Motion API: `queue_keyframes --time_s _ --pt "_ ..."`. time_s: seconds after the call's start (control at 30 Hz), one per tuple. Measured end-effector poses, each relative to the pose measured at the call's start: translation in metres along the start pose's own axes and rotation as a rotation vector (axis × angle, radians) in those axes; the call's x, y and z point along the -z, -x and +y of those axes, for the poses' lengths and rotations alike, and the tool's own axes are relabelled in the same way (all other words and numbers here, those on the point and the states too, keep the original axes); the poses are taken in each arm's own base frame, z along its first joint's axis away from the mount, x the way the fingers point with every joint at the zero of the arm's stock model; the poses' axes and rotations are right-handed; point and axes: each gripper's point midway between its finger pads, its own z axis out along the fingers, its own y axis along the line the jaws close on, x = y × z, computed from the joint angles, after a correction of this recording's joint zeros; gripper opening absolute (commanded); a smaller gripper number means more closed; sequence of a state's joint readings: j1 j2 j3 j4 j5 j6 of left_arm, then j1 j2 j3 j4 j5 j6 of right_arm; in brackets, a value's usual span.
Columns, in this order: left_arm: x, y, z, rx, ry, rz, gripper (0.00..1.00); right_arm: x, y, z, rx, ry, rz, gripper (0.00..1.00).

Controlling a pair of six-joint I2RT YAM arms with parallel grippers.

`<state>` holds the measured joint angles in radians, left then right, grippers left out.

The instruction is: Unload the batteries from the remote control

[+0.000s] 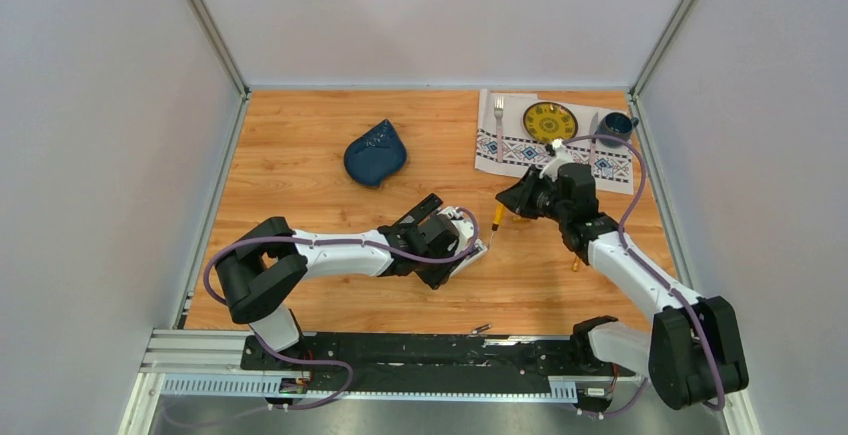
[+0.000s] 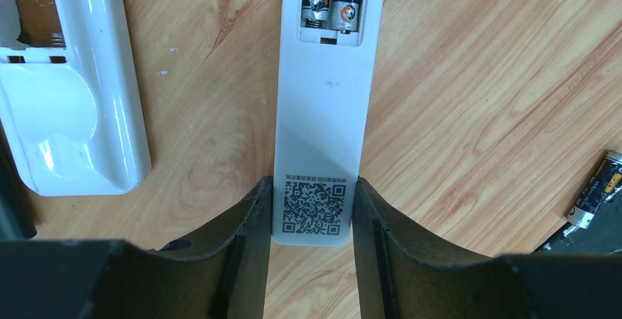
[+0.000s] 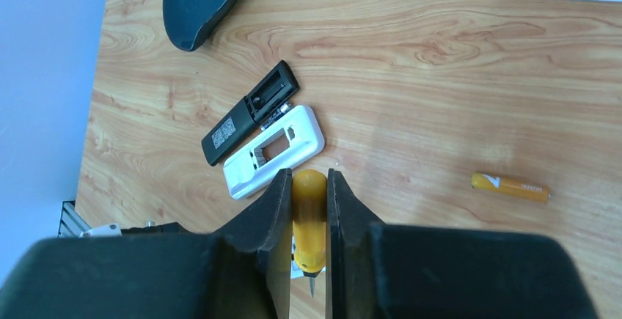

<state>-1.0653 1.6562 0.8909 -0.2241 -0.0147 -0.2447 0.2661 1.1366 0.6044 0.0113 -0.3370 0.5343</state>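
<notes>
Left gripper (image 2: 312,187) closed on QR-coded near end of slim white plastic remote control (image 2: 323,114), two dark cylindrical batteries (image 2: 334,0) seated in its open far compartment; right gripper (image 3: 309,180) clamps orange-handled screwdriver (image 3: 309,216), orange-gold loose battery (image 3: 510,186) lying nearby on wooden surface (image 3: 440,99).

overhead camera is looking down on the whole table (image 1: 300,155) from behind; both wrist cameras are facing its middle, close up.

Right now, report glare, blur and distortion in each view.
Left wrist view: glare on the glossy white remote shell; the slim white QR-coded remote is sharp. Right wrist view: the dark fingers soft, the orange screwdriver handle crisp. Top view: even light, wall posts splay outward.
</notes>
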Motion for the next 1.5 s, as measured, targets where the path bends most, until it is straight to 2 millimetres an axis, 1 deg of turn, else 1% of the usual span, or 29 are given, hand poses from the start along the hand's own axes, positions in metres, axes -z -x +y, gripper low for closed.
queue_keyframes --time_s 0.17,0.4,0.6,0.93,1.33,1.5 --pt "0.0 0.0 0.0 0.001 0.002 0.0 0.02 -0.013 0.002 0.002 0.017 0.009 -0.005 0.0" --pt "0.0 0.0 0.0 0.0 0.005 0.0 0.0 -0.023 0.0 -0.008 0.012 -0.024 -0.008 0.0" --pt "0.0 -0.001 -0.001 -0.003 0.009 0.0 0.0 -0.031 -0.006 -0.018 -0.001 -0.064 0.006 0.0" --pt "0.0 -0.001 -0.001 -0.003 0.009 0.001 0.0 -0.043 -0.014 -0.02 0.014 -0.064 0.029 0.0" --pt "0.0 -0.001 -0.001 -0.004 0.009 0.002 0.0 -0.045 -0.017 -0.018 0.038 -0.053 0.035 0.0" --pt "-0.001 -0.001 -0.001 -0.003 0.009 0.004 0.0 -0.046 -0.02 -0.013 0.051 -0.02 0.031 0.0"
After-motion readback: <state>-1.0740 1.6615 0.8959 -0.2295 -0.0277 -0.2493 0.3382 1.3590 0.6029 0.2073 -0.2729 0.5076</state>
